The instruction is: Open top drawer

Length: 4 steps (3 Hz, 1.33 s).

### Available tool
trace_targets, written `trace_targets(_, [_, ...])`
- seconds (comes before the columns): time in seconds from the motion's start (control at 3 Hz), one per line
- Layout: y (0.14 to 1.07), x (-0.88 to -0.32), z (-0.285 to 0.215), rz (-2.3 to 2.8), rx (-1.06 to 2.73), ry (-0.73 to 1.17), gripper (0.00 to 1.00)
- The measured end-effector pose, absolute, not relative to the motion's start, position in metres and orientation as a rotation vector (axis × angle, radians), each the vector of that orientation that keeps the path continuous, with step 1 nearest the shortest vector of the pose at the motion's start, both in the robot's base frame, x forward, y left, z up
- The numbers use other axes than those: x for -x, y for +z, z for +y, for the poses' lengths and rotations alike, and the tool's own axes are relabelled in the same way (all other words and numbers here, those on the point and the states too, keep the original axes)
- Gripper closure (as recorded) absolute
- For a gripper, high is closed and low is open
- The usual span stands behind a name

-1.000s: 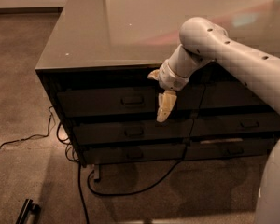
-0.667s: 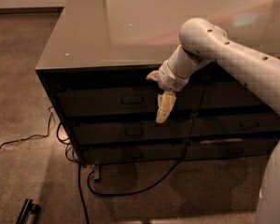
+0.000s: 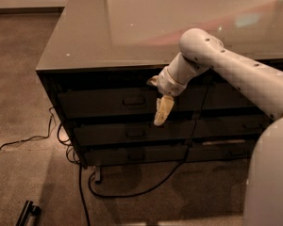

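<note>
The top drawer point(image 3: 108, 102) is a wide, dark, flat-fronted drawer just under the glossy tabletop, on the left stack. Its small metal pull point(image 3: 133, 100) sits at the centre of the front. The front lies flush with the two like drawers below it. My gripper point(image 3: 162, 111) hangs from the white arm, fingers pointing down, just right of the pull and in front of the drawer's right end. It does not hold the pull.
The glossy grey tabletop point(image 3: 146, 27) overhangs the drawers. A right-hand drawer stack point(image 3: 236, 121) lies partly behind my arm. Black cables point(image 3: 132, 189) trail across the carpet below the cabinet. A dark bar point(image 3: 27, 213) lies on the floor at bottom left.
</note>
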State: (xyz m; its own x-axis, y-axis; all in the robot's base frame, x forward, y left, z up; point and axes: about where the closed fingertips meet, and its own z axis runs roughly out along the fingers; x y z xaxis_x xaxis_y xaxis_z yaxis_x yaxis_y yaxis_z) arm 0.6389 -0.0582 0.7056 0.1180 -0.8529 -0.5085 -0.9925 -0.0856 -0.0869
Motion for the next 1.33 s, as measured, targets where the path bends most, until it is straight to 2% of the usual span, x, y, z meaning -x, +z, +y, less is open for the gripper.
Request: trace_targets(1.33, [0.658,-0.680,-0.058,1.894,2.087,0.365,0.00])
